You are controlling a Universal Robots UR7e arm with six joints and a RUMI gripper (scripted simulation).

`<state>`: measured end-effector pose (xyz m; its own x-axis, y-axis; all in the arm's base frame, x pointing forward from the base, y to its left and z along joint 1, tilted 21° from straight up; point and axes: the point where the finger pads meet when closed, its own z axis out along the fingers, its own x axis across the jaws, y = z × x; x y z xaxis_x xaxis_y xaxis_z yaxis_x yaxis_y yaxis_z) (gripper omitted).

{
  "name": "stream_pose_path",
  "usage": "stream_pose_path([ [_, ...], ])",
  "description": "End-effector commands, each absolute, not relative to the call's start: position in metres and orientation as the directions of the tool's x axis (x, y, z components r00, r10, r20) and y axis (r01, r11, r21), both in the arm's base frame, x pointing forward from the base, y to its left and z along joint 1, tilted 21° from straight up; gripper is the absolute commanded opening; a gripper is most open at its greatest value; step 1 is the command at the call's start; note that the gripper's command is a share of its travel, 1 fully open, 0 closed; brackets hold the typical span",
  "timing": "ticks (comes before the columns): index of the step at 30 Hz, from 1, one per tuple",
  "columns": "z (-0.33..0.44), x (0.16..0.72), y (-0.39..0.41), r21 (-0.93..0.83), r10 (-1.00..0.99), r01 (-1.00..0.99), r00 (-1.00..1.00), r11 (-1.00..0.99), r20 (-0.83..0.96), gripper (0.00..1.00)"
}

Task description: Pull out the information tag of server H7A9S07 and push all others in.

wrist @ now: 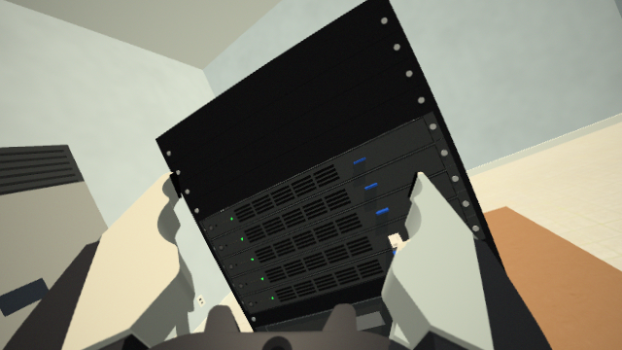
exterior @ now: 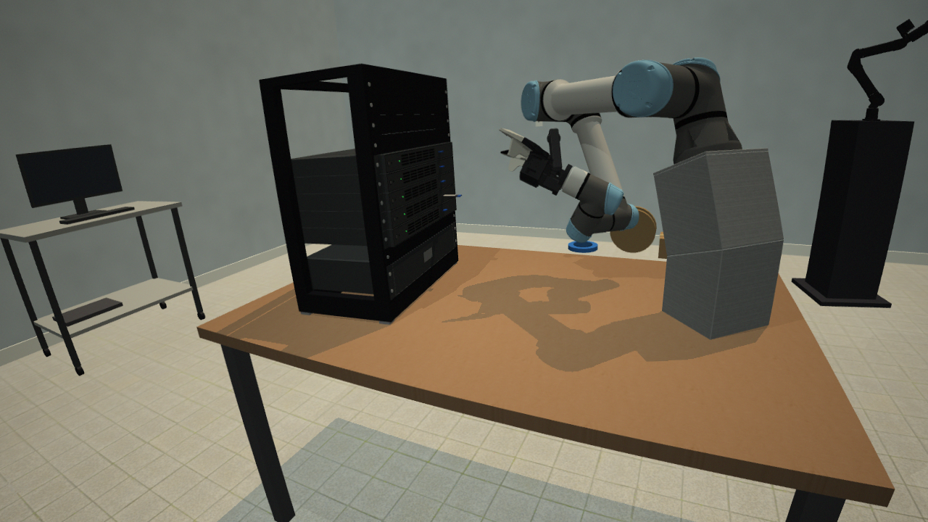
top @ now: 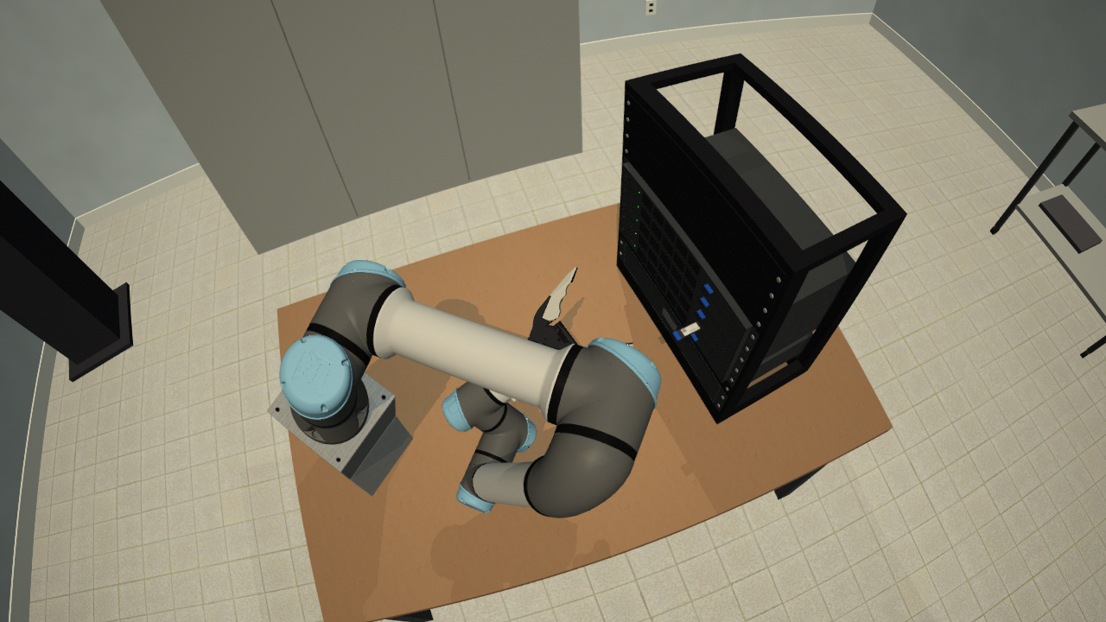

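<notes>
The black rack (top: 696, 142) (exterior: 368, 194) (wrist: 292, 122) stands upright on the table. Its front holds several stacked servers with green lights and blue tag ends. The fourth tag from the top (top: 689, 329) (exterior: 450, 195) (wrist: 395, 240) sticks out, its white top showing; its print is too small to read. The top tag (top: 708, 288) (wrist: 359, 160), second tag (top: 704, 301) (wrist: 370, 186) and third tag (top: 700, 313) (wrist: 382, 211) look pushed in. The lowest tag (top: 693, 336) (exterior: 445, 209) is hidden in the wrist view. My gripper (top: 603, 306) (exterior: 501, 141) (wrist: 296, 174) is open and empty, in front of the rack, clear of it.
The arm's grey pedestal (top: 378, 456) (exterior: 707, 259) stands on the wooden table (top: 819, 433) (exterior: 467, 363), opposite the rack. A grey cabinet (top: 371, 92) stands behind the table. A side table (exterior: 155, 209) with a monitor (exterior: 67, 178) is beyond the rack.
</notes>
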<state>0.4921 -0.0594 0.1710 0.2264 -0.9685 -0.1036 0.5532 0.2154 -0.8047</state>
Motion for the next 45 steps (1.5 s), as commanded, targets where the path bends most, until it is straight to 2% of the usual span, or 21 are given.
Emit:
stream_pose_path([
  [1,0.174,0.489,-0.056,-0.8,-0.974,0.571,0.216,0.183,-0.069,1.0],
  [45,0.194,0.464,-0.027,-0.72,-0.979,0.693,0.111,-0.048,0.172,1.0],
])
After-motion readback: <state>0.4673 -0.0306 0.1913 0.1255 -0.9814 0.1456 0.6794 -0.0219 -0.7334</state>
